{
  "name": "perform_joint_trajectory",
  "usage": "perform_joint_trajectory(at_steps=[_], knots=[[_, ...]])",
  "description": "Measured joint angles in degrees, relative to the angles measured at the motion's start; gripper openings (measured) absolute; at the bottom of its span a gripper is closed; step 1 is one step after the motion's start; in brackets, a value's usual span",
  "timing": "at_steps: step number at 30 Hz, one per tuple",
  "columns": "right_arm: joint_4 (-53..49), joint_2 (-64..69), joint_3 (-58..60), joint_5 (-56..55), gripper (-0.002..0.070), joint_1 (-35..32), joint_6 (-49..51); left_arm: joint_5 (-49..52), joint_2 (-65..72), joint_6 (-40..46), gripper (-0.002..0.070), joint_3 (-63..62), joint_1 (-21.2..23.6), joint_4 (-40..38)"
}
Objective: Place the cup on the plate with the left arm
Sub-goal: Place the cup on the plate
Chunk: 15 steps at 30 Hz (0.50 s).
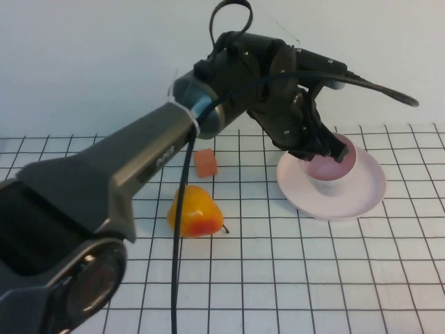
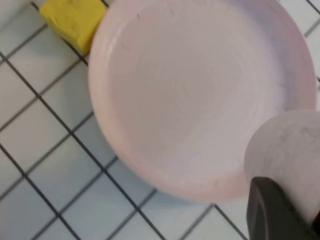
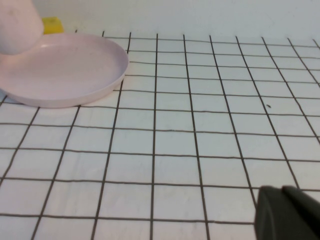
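Observation:
The pale pink cup (image 1: 325, 169) is held tilted over the middle of the large pale pink plate (image 1: 361, 195), at the right back of the table. My left gripper (image 1: 321, 147) reaches down from above and is shut on the cup's rim. In the left wrist view one black finger (image 2: 275, 210) presses on the cup's wall (image 2: 292, 145), with the plate (image 2: 190, 100) beneath. I cannot tell whether the cup's base touches the plate. The right wrist view shows the cup (image 3: 15, 25) and the plate (image 3: 75, 70) from the side. My right gripper (image 3: 287, 215) hangs low over bare table, away from the plate.
A yellow-orange pear (image 1: 195, 212) lies left of the plate. An orange cube (image 1: 205, 163) sits behind the pear. A yellow block (image 2: 75, 20) lies just beyond the plate's far rim and also shows in the right wrist view (image 3: 51, 25). A gridded white tabletop (image 1: 313, 278) lies in front.

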Motion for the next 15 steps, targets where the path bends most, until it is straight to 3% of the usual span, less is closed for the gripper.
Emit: perform_joint_trajectory(at_steps=[7,15], knots=[[0.0,0.0,0.0,0.0,-0.0002,0.0,0.0,2.7,14.4,-3.3,0.0009,-20.1,0.0,4.3],[0.0,0.0,0.0,0.0,-0.0002,0.0,0.0,2.3,19.4,-5.6,0.0009,-25.7,0.0,5.2]])
